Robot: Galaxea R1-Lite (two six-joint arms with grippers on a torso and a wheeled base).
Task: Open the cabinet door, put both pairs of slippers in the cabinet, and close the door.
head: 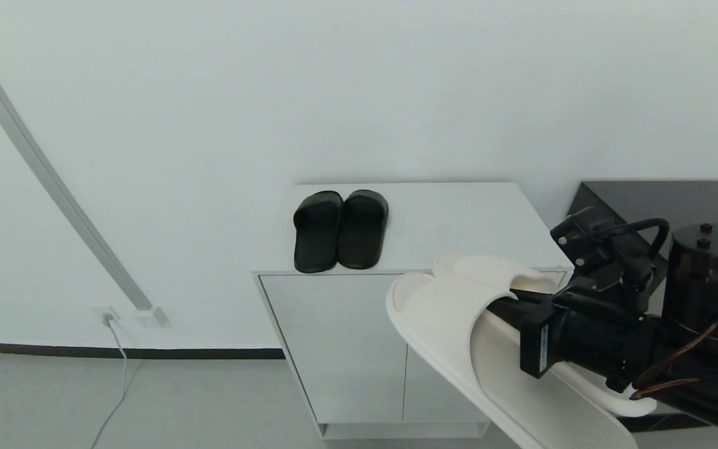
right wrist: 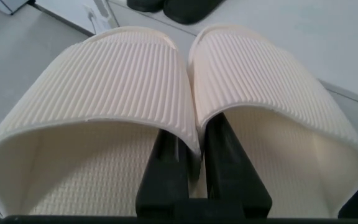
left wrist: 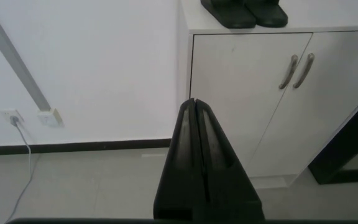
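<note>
A white cabinet (head: 459, 218) stands against the wall with both doors (left wrist: 241, 93) shut; two metal handles (left wrist: 297, 70) meet at the middle seam. A pair of black slippers (head: 340, 231) lies side by side on its top, toward the left. My right gripper (head: 508, 308) is in the air in front of the cabinet's right side. It is shut on the pair of white slippers (head: 459, 312), with its fingers (right wrist: 166, 162) under the ribbed straps (right wrist: 129, 68), pinching their inner edges together. My left gripper (left wrist: 196, 109) is shut and empty, low in front of the cabinet's left door.
A dark piece of furniture (head: 677, 199) stands right of the cabinet. Left of it, a wall socket (head: 106, 317) has a cable running down to the floor, and a grey strip (head: 41, 168) slants across the wall. Bare grey floor (head: 147, 405) lies in front.
</note>
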